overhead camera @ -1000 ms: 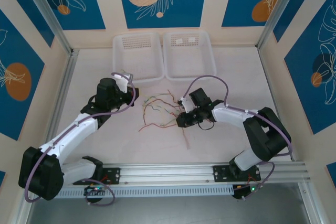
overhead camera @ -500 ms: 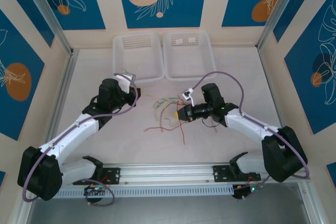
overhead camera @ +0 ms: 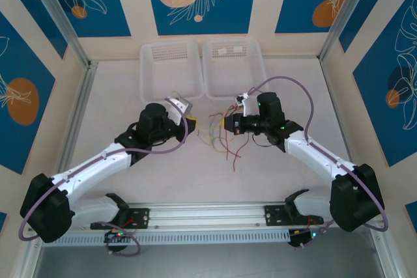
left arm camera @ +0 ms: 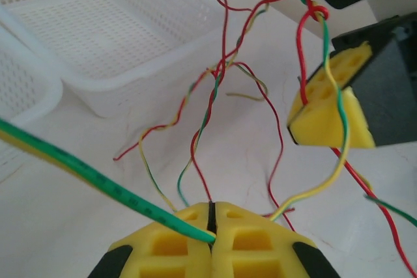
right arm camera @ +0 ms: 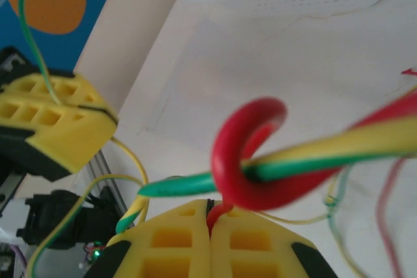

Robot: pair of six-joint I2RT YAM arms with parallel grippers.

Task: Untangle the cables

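Observation:
The cables (overhead camera: pixel 222 137) are thin red, yellow and green wires hanging in a tangled bunch between my two grippers, their ends trailing on the table. My left gripper (overhead camera: pixel 191 120) is shut on a green-and-yellow cable (left arm camera: pixel 98 183) that runs off to the left. In the left wrist view the tangle (left arm camera: pixel 220 73) crosses in mid-air in front of my left gripper (left arm camera: pixel 212 211). My right gripper (overhead camera: pixel 225 122) faces it, shut on a red cable. That red cable (right arm camera: pixel 251 154) loops around a green-and-yellow one just above my right gripper (right arm camera: pixel 210 211).
Two white mesh baskets (overhead camera: pixel 146 76) (overhead camera: pixel 260 63) stand side by side at the back, just beyond the grippers. The nearer basket wall (left arm camera: pixel 130 89) is close behind the hanging wires. A metal rail (overhead camera: pixel 208 213) runs along the table's near edge.
The left gripper swung right, already closed on its cable. The right gripper moved back towards the baskets, lifting the bunch off the table. The two grippers now face each other closely.

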